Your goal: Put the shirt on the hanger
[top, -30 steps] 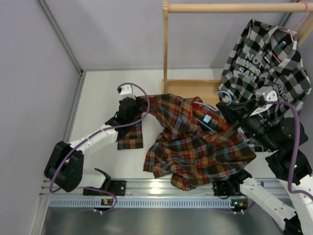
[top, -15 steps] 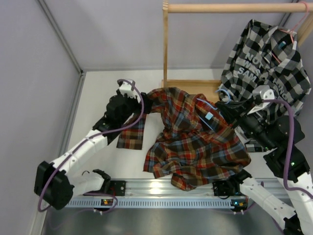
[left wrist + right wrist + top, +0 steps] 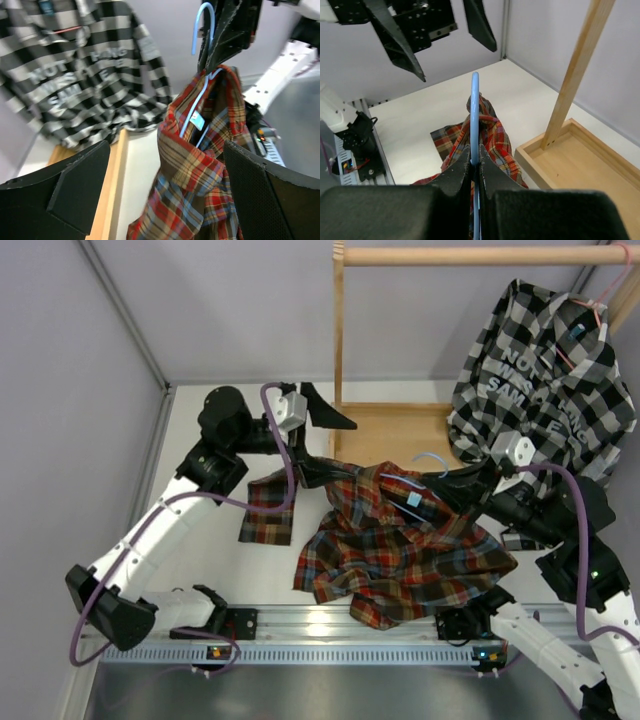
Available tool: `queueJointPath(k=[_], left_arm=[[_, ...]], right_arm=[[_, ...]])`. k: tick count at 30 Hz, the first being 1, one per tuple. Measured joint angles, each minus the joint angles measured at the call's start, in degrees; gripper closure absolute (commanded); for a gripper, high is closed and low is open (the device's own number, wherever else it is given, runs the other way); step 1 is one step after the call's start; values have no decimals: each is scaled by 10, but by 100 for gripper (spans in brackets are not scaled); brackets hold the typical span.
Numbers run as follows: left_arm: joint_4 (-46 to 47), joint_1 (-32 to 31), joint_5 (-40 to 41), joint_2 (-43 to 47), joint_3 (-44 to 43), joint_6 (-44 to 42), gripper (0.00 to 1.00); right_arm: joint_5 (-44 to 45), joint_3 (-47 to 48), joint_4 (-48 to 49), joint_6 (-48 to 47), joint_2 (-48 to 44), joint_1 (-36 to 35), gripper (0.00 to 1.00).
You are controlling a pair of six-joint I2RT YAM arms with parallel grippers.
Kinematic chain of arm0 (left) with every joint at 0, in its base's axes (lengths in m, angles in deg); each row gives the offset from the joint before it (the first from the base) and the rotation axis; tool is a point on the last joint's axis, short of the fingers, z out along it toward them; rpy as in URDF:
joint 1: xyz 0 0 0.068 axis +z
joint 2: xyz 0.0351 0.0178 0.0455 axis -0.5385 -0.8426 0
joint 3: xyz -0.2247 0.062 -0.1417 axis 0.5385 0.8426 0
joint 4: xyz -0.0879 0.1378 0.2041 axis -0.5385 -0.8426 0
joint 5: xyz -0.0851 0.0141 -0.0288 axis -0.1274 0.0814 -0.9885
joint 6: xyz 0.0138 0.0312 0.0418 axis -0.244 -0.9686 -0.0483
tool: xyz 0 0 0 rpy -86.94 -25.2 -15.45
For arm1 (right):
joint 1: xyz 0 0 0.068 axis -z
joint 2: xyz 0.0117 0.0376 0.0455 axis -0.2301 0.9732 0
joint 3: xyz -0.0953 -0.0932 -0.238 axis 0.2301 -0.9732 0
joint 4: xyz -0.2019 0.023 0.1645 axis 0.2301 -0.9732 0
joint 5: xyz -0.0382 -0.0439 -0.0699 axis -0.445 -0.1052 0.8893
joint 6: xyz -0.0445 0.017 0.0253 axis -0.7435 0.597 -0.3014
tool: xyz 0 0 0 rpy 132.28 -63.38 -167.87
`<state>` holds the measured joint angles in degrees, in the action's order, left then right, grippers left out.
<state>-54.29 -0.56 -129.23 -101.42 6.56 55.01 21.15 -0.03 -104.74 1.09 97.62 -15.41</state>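
Left jaws lifted off shirt (image 3: 400,550), now released; right jaws clenched on hanger (image 3: 475,100); white table (image 3: 250,580), grey walls (image 3: 200,310).

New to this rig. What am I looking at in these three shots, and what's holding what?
This is one robot with two arms: a left arm and a right arm, bolted at the near edge of a white table. The wide picture looks down from above and behind them. The other two come from a camera on each wrist. The right arm's two fingers are shut on a light-blue wire hanger. A plaid shirt is partly hung on it and spills onto the table. The left arm's fingers are wide open, holding nothing, raised beside the shirt. Behind, a black-and-white checked shirt hangs on a wooden rack.
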Motion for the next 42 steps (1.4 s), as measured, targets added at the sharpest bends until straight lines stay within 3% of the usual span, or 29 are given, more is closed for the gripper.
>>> queueJointPath(k=[5, 9, 14, 18, 23, 24, 30, 33, 34, 38, 40, 41, 42], left_arm=[[-6, -12, -82, -75, -53, 4, 2], [-23, -31, -117, -111, -58, 12, 17], [-51, -42, -150, -139, -67, 15, 18], [-65, -42, -167, -152, -67, 26, 40], [-90, -42, -169, -167, -67, 26, 46], [-96, -42, -169, -169, -67, 24, 52], [-110, -45, -174, -180, -75, 17, 53], [-113, -50, -180, -184, -79, 18, 80], [-114, -52, -183, -186, -81, 16, 98], [-120, -53, -208, -187, -82, 5, 100], [-121, -53, -212, -187, -82, 2, 100], [-121, -53, -214, -187, -82, 1, 100], [-121, -52, -219, -187, -82, 0, 100]], right_arm=[[-23, 1, -5, -3, -1, 0, 100], [-35, 6, -8, -3, 0, 0, 100], [-36, 12, -9, -4, 2, 0, 100], [-38, 12, -9, -4, 1, 0, 100], [-42, 12, -9, -5, 1, 0, 100], [-45, 12, -9, -4, 1, 0, 100], [-58, 12, -10, -5, 1, 0, 100], [-61, 12, -10, -5, 2, 0, 100], [-61, 12, -10, -5, 2, 0, 100], [-51, 12, -10, -9, 2, 1, 100], [-50, 12, -10, -9, 2, 1, 94], [-50, 12, -10, -9, 2, 1, 86], [-50, 12, -10, -8, 1, 1, 56]])
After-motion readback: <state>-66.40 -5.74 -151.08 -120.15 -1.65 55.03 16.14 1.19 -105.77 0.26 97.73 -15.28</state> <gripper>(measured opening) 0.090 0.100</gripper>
